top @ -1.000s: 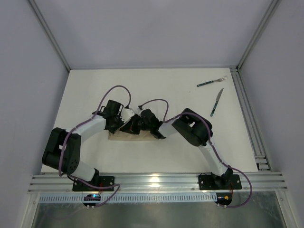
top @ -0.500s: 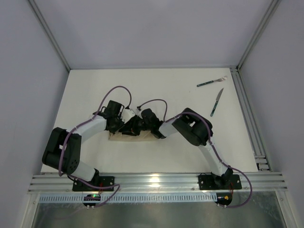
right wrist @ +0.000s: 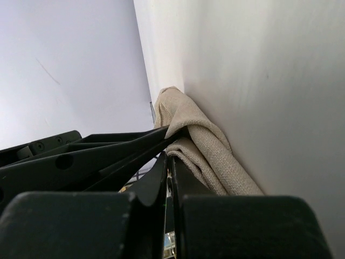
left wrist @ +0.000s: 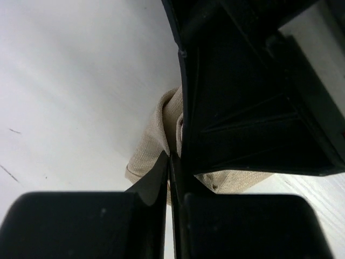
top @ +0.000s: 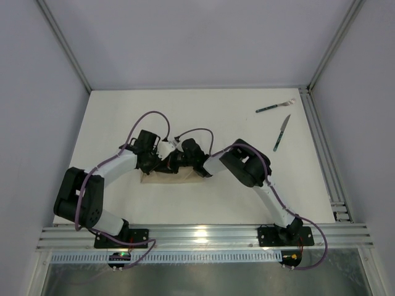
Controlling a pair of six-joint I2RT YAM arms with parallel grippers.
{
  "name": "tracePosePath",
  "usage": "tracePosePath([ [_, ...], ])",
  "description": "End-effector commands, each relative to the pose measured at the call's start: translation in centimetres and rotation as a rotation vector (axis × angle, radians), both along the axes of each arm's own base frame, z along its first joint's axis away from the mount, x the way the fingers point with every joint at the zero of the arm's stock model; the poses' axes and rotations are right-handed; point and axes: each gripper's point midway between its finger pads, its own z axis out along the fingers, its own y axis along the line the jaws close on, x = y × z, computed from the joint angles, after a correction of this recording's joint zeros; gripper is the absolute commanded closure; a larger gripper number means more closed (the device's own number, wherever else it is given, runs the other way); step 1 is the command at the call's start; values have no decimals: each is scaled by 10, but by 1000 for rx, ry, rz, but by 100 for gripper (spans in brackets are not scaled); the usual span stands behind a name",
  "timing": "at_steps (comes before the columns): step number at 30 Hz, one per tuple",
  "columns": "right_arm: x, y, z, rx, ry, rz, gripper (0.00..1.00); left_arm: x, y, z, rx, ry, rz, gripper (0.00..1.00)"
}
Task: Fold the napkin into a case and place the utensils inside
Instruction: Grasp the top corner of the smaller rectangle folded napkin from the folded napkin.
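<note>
The napkin (top: 176,176) lies folded into a narrow beige strip near the table's middle. My left gripper (top: 164,163) and right gripper (top: 175,163) meet tip to tip over its far edge. In the left wrist view my jaws (left wrist: 170,162) are shut, pinching a bunched fold of the napkin (left wrist: 153,141), with the right gripper's black body right above. In the right wrist view my jaws (right wrist: 168,162) are shut at the cloth's edge (right wrist: 207,148), and the left gripper's fingers (right wrist: 108,154) press in from the left. The fork (top: 274,106) and the knife (top: 281,132) lie at the far right.
An aluminium rail (top: 321,148) runs along the table's right edge, close to the utensils. Grey walls enclose the table at the left, back and right. Purple cables (top: 151,117) loop above both wrists.
Both grippers have barely moved, staying together on the napkin. The folded strip has barely moved either. The utensils have not moved.
</note>
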Motion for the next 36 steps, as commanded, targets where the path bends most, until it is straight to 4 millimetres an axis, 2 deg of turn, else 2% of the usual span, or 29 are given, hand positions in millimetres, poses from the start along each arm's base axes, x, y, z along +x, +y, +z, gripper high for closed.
tracePosePath([
  [1, 24, 16, 38, 107, -44, -43, 96, 0, -16, 11, -72, 5, -41, 100],
  [8, 38, 6, 2, 59, 35, -146, 96, -1, -19, 13, -90, 7, -46, 100],
  [17, 64, -6, -15, 11, 68, -315, 96, -18, -25, 23, -140, 43, -83, 100],
  [20, 70, -7, -21, -20, 66, -344, 96, -19, -24, 21, -134, 53, -88, 100],
  [25, 74, -4, -13, -11, 46, -343, 96, -22, -23, -4, -105, 134, -89, 100],
  [28, 74, -2, -4, 0, 18, -319, 86, -19, -14, -17, -55, 154, -60, 100],
  [29, 71, -2, -1, 2, -7, -288, 78, -14, -10, -18, -65, 147, -37, 100],
  [31, 68, -3, 8, -4, -43, -247, 75, -9, -2, -18, -79, 147, 10, 100],
  [32, 65, -4, 10, -8, -58, -224, 73, -4, 9, -17, -88, 143, 56, 100],
  [36, 47, -8, 17, -21, -122, -117, 65, 7, 12, -7, -143, 119, 90, 100],
])
